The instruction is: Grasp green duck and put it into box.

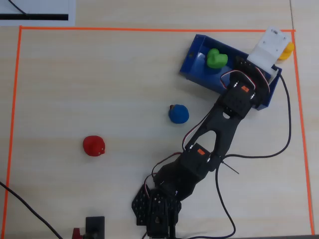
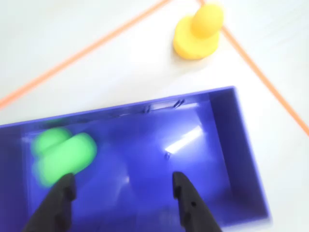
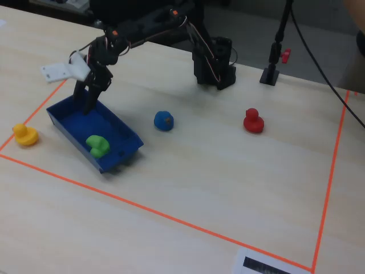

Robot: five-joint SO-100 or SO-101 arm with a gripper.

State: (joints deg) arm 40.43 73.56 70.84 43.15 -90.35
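Green duck: we see the green duck (image 1: 216, 58) lying inside the box (image 1: 198, 56), toward the left end in the overhead view; in the wrist view it is blurred and sits at the left end of the box floor, just above one dark fingertip.
Box: the blue tray rests on the table (image 1: 99, 84) near the corner of the orange tape outline (image 1: 149, 30); in the fixed view it stands at an angle, the duck toward its near end.
Claw: the claw (image 2: 123, 186) hangs over the box with its fingers spread wide and nothing between them; the green duck lies apart from its grip.
Arm: in the overhead view the black arm (image 1: 219, 124) reaches from the bottom edge up to the right end of the box.
Other ducks: we find a yellow duck (image 2: 198, 31) outside the box beside the tape corner, a blue duck (image 1: 178, 113) mid-table, and a red duck (image 1: 93, 146) well apart to the left.
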